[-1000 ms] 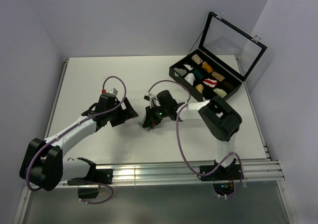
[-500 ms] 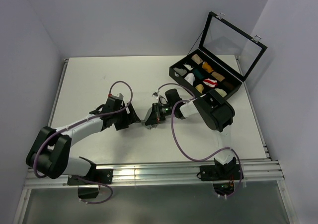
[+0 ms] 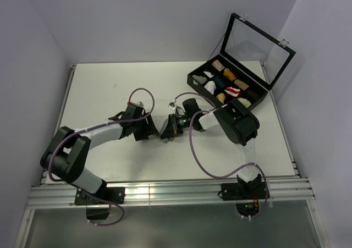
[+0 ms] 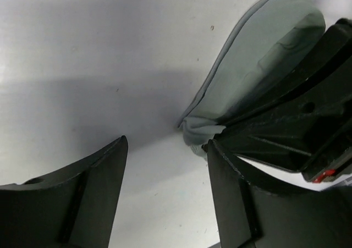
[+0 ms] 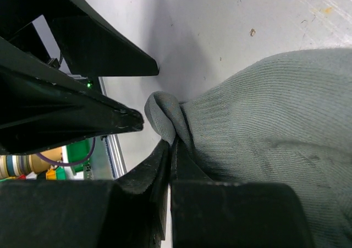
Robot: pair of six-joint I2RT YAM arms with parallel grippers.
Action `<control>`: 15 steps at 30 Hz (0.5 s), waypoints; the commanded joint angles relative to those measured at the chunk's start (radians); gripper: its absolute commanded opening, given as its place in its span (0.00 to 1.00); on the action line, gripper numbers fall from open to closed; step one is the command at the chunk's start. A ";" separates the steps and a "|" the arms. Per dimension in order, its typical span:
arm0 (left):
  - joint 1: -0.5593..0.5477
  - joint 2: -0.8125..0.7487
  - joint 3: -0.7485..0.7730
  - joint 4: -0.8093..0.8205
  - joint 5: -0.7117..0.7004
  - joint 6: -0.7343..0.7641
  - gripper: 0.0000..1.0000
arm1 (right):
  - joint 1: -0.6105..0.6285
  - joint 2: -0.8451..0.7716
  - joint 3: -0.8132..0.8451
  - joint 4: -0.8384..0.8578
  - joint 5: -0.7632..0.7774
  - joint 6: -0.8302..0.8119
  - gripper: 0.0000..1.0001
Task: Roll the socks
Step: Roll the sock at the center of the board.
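Note:
The short grey sock point(image 4: 258, 55) lies flat on the white table, its near edge bunched into a fold. In the right wrist view the sock point(image 5: 264, 121) fills the right side, and my right gripper point(image 5: 173, 143) is shut on that fold. My left gripper point(image 4: 165, 198) is open and empty just short of the fold, its right finger point(image 4: 236, 204) close to the right gripper's black body point(image 4: 297, 121). In the top view the left gripper point(image 3: 151, 128) and the right gripper point(image 3: 166, 133) meet at mid-table, hiding the sock. The yellow sock and the striped white sock are in the black case.
A black compartmented case point(image 3: 204, 97) with its glass lid point(image 3: 258, 39) raised stands at the back right, holding several small fabric rolls. The left gripper's fingers point(image 5: 82, 33) show dark at the upper left of the right wrist view.
My left gripper has moved right, up to the right gripper and the sock's fold. The right arm lowered and stretched a second ago, then stayed still, shut on the sock.

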 commanded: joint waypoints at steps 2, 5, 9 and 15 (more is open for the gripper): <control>-0.021 0.050 0.063 -0.028 -0.046 0.029 0.62 | -0.007 0.009 0.018 -0.022 0.022 -0.016 0.00; -0.029 0.063 0.074 -0.042 -0.049 0.038 0.58 | -0.007 0.006 0.022 -0.027 0.025 -0.020 0.00; -0.038 0.077 0.093 -0.068 -0.055 0.052 0.55 | -0.007 0.005 0.026 -0.028 0.028 -0.020 0.00; -0.050 0.056 0.102 -0.083 -0.046 0.071 0.55 | -0.007 0.002 0.036 -0.043 0.031 -0.024 0.00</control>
